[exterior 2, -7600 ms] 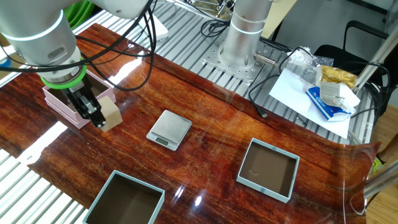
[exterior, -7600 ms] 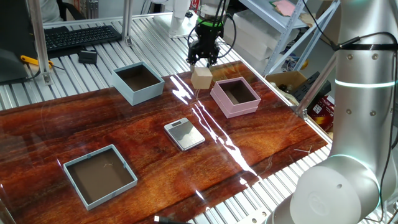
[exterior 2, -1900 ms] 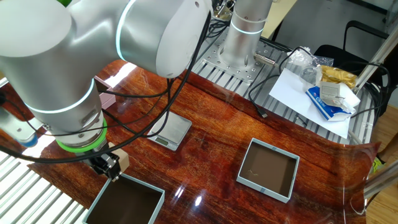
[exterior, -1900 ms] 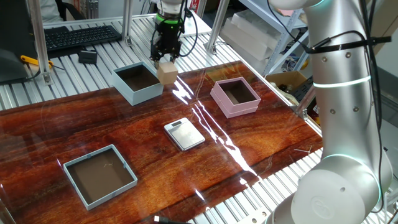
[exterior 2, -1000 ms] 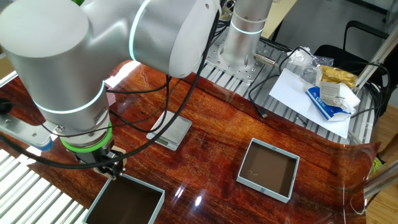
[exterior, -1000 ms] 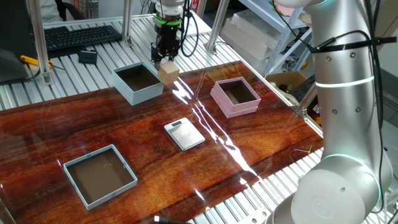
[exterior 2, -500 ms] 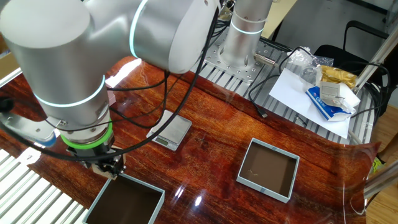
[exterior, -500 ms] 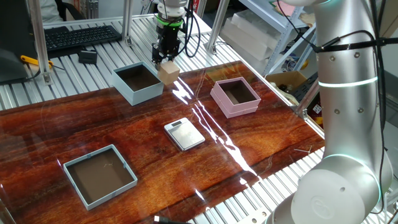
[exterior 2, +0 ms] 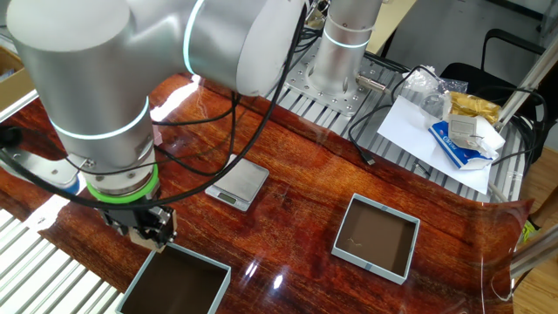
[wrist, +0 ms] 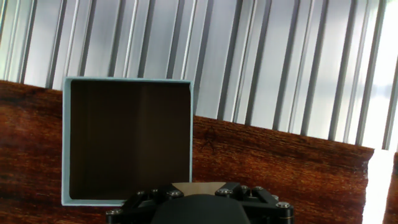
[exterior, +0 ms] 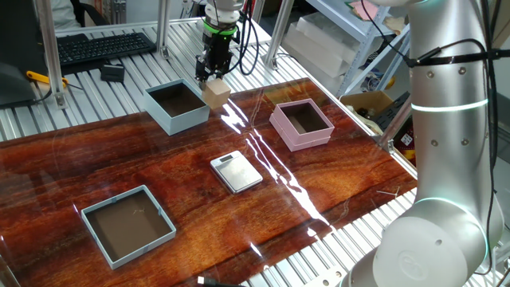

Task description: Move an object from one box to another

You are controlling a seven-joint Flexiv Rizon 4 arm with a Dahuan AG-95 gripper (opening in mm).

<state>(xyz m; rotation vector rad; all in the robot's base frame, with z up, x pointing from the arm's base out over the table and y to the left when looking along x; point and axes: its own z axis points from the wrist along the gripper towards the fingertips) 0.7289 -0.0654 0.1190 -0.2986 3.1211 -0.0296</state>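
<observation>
My gripper (exterior: 209, 77) is shut on the small tan cube (exterior: 215, 94) and holds it in the air by the right corner of the tall light blue box (exterior: 177, 106). The hand view shows the box's dark inside and its right wall (wrist: 190, 124) ahead and to the left. A sliver of the cube (wrist: 198, 185) shows between my fingers. In the other fixed view the cube (exterior 2: 155, 229) hangs just above the box's far rim (exterior 2: 187, 255). The pink box (exterior: 301, 123) stands to the right with a dark inside and nothing showing in it.
A flat silver scale (exterior: 236, 171) lies mid-table and also shows in the other fixed view (exterior 2: 237, 182). A shallower grey-blue tray (exterior: 127, 225) sits front left. Ribbed metal table surface (wrist: 280, 62) lies beyond the wooden board. A keyboard (exterior: 103, 46) is at the back left.
The gripper has carried the cube from beside the pink box to the light blue box. In the last second it only shifted slightly at the box's corner.
</observation>
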